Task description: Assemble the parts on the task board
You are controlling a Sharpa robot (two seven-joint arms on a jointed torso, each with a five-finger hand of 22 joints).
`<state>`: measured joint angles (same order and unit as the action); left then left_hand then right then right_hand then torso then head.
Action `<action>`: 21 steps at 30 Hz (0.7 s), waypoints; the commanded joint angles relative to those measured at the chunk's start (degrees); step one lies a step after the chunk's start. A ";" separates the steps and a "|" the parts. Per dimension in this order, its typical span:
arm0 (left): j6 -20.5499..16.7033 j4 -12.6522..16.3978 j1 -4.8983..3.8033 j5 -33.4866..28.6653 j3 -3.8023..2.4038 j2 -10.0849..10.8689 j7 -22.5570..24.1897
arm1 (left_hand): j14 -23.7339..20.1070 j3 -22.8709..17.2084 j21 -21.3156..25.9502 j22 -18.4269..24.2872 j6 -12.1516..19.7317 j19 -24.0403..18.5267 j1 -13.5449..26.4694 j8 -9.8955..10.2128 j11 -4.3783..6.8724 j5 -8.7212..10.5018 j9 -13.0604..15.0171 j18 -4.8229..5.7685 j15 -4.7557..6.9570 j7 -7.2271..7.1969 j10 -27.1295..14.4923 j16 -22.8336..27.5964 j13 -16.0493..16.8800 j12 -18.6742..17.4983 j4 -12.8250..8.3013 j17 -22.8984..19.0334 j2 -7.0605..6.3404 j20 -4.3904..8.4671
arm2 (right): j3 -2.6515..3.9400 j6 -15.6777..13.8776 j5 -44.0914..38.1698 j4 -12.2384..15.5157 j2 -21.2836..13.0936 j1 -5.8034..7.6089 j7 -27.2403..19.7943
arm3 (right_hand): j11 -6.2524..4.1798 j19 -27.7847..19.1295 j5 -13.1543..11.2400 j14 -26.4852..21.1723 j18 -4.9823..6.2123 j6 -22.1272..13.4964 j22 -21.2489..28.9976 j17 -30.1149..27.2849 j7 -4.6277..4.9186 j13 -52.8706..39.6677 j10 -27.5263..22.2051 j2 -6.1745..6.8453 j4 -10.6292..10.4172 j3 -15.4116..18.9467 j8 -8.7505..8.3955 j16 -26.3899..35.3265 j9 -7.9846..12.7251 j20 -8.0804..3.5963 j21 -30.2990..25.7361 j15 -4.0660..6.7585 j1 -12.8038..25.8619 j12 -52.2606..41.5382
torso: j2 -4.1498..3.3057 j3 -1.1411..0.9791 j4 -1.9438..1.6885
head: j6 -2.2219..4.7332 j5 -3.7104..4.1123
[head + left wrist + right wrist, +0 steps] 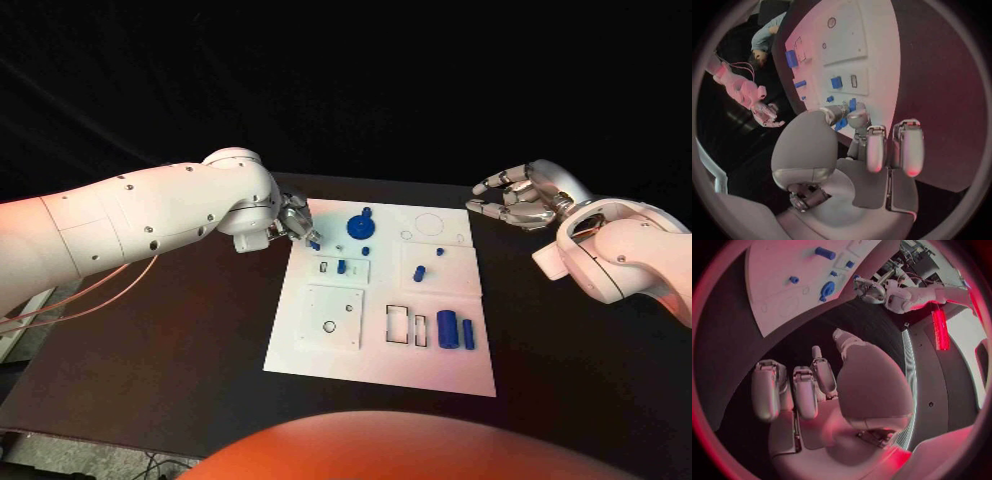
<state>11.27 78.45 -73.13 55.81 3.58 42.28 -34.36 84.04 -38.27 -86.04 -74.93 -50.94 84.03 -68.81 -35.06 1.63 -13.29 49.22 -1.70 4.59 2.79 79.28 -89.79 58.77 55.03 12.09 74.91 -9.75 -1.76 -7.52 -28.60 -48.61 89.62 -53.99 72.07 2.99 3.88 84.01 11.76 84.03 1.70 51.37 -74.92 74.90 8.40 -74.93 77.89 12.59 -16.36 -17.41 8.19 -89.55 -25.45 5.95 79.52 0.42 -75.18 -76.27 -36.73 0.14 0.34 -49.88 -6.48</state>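
Observation:
The white task board (378, 360) lies in the middle of the black table. My left hand (293, 222) hovers at the board's far left corner and pinches a small blue part (313, 243) between thumb and fingertip; the same part (852, 104) pokes out past the thumb in the left wrist view. A blue gear-like part (359, 225) stands just beside it. Small blue parts (342, 266) sit in the board's middle, and two blue cylinders (449, 325) lie near its front right. My right hand (516, 200) hangs beyond the far right corner, fingers loosely curved and apart, holding nothing.
Rectangular cut-outs (402, 324) and a raised white plate with a round hole (332, 318) mark the board's near half. Bare black table (173, 330) lies left and right of the board. From the right wrist camera, the board (773, 295) is ahead of that hand.

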 commanded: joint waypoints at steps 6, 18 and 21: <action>-2.57 2.09 1.30 4.56 -0.03 0.42 0.75 | 5.96 -7.99 0.04 -13.44 -0.68 3.55 0.89 -0.42 -0.03 -0.10 3.09 0.68 -0.07 -0.45 0.52 -0.21 0.11 0.36 -7.48 15.09 -0.05 -0.38 | 0.00 0.80 -0.27 -0.04 0.09 -0.29 -0.23 | -0.23 -0.01 0.27 5.50 0.86 0.14 -10.92 13.40 -0.14 -0.62 -0.08 -0.12 0.12 -0.16 0.39 0.26 -0.09 0.03 -0.18 -0.18 0.45 -0.03 | -0.11 0.15 0.04 | 0.00 -0.19; -2.17 3.80 2.60 6.78 0.02 0.38 0.51 | 5.96 -8.30 0.03 -13.46 -0.82 3.56 1.12 -0.59 -0.01 -0.27 3.19 0.69 -0.04 -0.49 0.66 -0.21 0.20 0.51 -7.65 15.09 -0.13 -0.38 | 0.00 0.82 -0.27 -0.03 0.05 -0.43 -0.24 | -0.23 -0.01 0.27 5.50 0.86 0.14 -10.92 13.40 -0.14 -0.62 -0.08 -0.12 0.12 -0.16 0.39 0.26 -0.09 0.03 -0.18 -0.18 0.45 -0.03 | -0.13 -0.04 0.16 | -0.12 -0.19; -1.95 4.02 2.67 7.16 0.03 0.32 0.41 | 5.96 -8.30 0.03 -13.46 -0.82 3.56 1.12 -0.59 -0.01 -0.27 3.19 0.69 -0.04 -0.49 0.66 -0.21 0.20 0.51 -7.65 15.09 -0.13 -0.38 | 0.00 0.83 -0.27 -0.03 0.04 -0.44 -0.23 | -0.23 -0.01 0.27 5.50 0.86 0.14 -10.92 13.40 -0.14 -0.62 -0.08 -0.12 0.12 -0.16 0.39 0.26 -0.09 0.03 -0.18 -0.18 0.45 -0.03 | -0.16 -0.04 0.18 | -0.12 -0.17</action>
<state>9.25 82.21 -70.49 61.45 3.63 42.72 -34.18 84.04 -39.79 -86.04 -74.92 -51.01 84.03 -67.67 -35.47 1.63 -13.31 49.33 -1.70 4.59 2.75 79.68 -89.79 58.88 55.25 10.89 74.91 -10.43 -1.75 -7.52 -28.55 -48.61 89.56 -53.96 71.67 2.99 3.88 84.01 11.76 84.03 1.70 51.37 -74.91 74.90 8.40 -74.92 77.89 12.59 -16.36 -17.41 8.18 -89.55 -25.49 5.95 79.52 0.42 -75.18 -76.26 -36.88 0.12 0.48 -50.00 -6.66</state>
